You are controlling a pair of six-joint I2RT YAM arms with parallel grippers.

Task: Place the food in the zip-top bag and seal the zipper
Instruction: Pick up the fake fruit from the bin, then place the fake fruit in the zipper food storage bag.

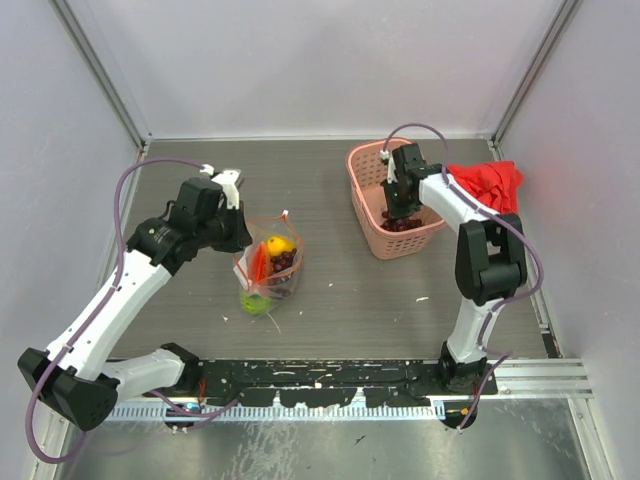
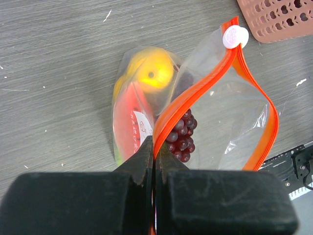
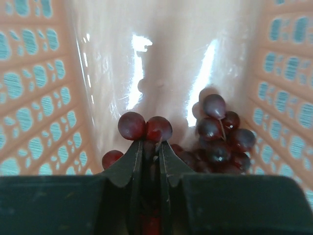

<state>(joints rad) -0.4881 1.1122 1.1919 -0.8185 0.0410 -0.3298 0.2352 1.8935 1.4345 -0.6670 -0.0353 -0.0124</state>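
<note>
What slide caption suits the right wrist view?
Right gripper pinching grapes inside the pink basket.

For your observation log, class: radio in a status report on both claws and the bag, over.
Left claw shut on zipper, holding zip-top bag open. Yellow fruit bagged. Right claw down in pink basket, pinching grape bunch. Nothing blocking bag mouth.
</note>
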